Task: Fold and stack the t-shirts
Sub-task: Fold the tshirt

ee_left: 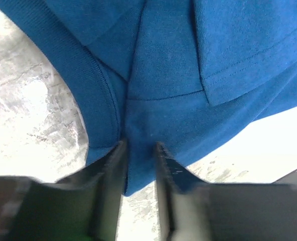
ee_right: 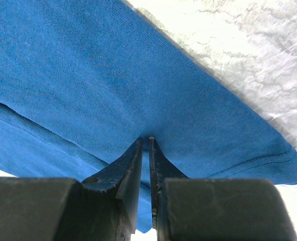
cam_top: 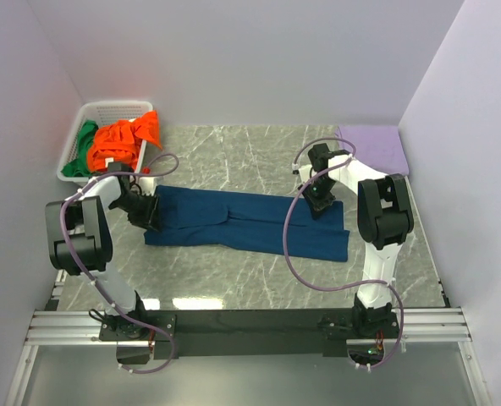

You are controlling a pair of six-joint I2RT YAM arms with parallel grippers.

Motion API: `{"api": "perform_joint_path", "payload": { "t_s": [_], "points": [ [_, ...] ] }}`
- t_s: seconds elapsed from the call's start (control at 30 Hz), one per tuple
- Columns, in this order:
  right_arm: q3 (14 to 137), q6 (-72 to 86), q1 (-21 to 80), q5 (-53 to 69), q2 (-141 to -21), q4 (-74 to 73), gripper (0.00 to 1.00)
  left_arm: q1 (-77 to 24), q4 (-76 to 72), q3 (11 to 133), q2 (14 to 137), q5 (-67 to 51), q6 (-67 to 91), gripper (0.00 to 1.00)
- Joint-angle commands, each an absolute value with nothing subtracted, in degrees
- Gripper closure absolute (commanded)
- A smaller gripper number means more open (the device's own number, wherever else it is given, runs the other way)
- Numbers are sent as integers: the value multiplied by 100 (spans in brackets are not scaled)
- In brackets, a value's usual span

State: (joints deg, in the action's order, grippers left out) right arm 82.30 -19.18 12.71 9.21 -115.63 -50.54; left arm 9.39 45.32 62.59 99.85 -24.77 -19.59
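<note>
1. Grey marble-patterned table top (cam_top: 233,279), walled in white on three sides, lies under both grippers.
2. Spread flat in a long band, the navy blue t-shirt (cam_top: 233,222) runs between the two grippers, one end at each. Beyond each set of fingers it lies smooth, with a stitched hem ahead of the left fingers and another off to the right of the right ones.
3. Well beyond the left gripper, in the far corner on its outer side, stands the white slotted basket (cam_top: 74,152).
4. Beyond the right gripper, on its outer side, a lilac cloth (cam_top: 373,145) lies flat in the other far corner.
5. An orange t-shirt (cam_top: 123,139) is heaped in the basket, spilling over the rim on the side nearer the left gripper.
6. A green t-shirt (cam_top: 85,148) is bunched beside the orange one, on the side farther from that gripper.
7. Left gripper (ee_left: 139,145): its fingers stand a little apart over the navy shirt's edge, closing, with nothing gripped between them.
8. Right gripper (ee_right: 145,139): its fingers are all but together, pinching a thin ridge of the navy cloth at their tips.
</note>
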Motion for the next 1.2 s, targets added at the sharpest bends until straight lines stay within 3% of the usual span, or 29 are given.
{"api": "perform_joint_path", "payload": {
  "t_s": [0.0,0.17,0.27,0.7,0.87,1.0,1.17],
  "points": [
    [8095,-2013,1222,642,-11513,-5027,83,940,4588,6381,10046,-2681,-2074,69],
    [8139,-2057,1125,422,-11575,-5010,83,1081,4606,6363,10011,-2514,-2083,92],
    [8174,-2092,1099,369,-11610,-5010,83,1265,4640,6398,9967,-2417,-2153,99],
    [8218,-2153,1090,483,-11637,-5045,83,1389,4570,6539,10081,-2197,-2259,99],
    [8209,-2250,1081,668,-11470,-5133,83,1336,4510,6724,9530,-2470,-2110,75],
    [8183,-2303,1090,668,-11513,-5229,84,697,4122,6645,9036,-2206,-1505,71],
    [7762,-2364,1090,668,-11435,-5247,87,177,3859,6496,9298,-1987,-783,70]
  ]
}}
